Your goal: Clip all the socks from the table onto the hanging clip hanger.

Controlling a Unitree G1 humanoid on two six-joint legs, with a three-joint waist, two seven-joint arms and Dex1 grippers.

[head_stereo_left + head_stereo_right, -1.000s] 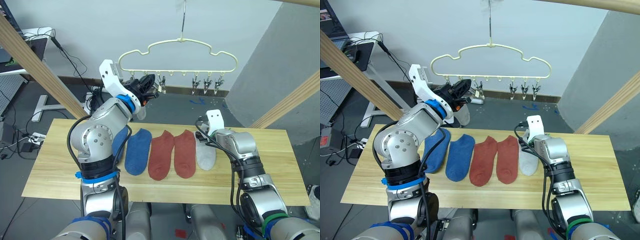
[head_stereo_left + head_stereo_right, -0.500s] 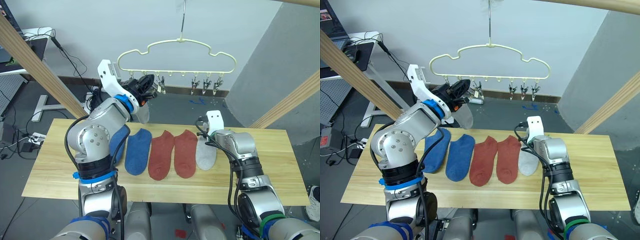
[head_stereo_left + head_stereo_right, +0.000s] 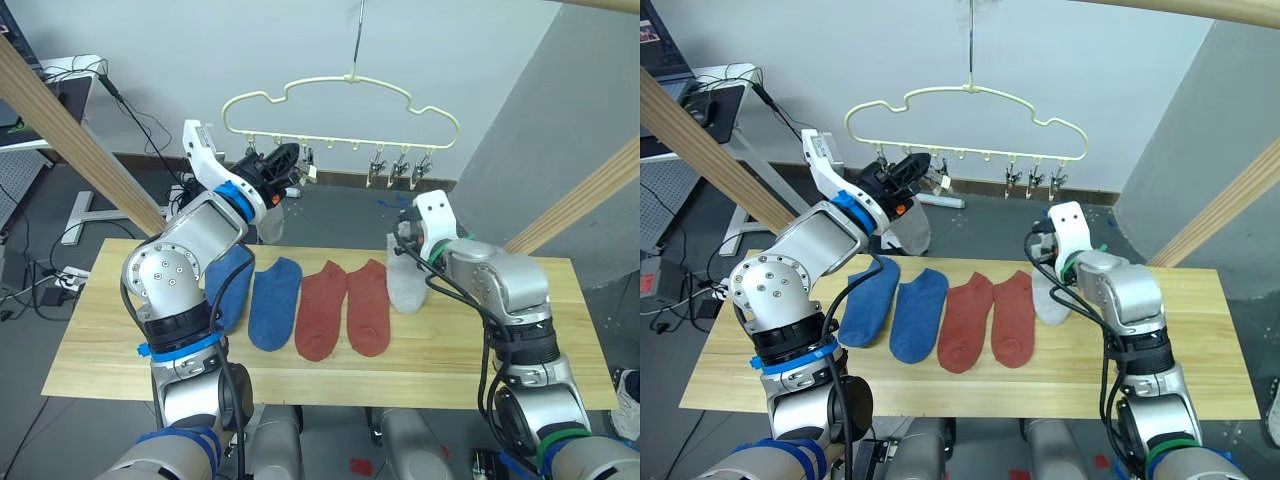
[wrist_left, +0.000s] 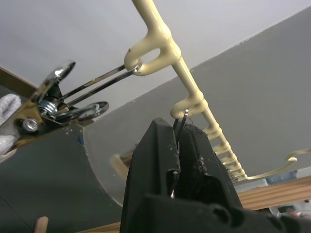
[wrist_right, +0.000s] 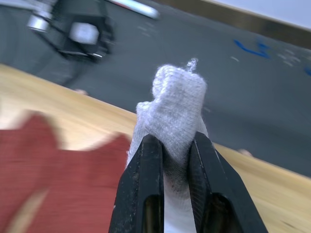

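The right claw [image 5: 167, 160], pinching the cuff of a light grey sock [image 3: 405, 280], has risen from the table [image 3: 560, 360], lifting the sock's far end toward the clip hanger [image 3: 340, 105]. The left claw [image 4: 181, 145], closed on a metal clip, has edged slightly sideways.

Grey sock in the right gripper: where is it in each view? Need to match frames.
Left eye: grey sock at the table's far edge, right of the red socks, lifted by the right gripper.
Right eye: same spot.
Left wrist: not in it.
Right wrist: bunched between the fingers.
Shared landmark: the neighbouring red sock.
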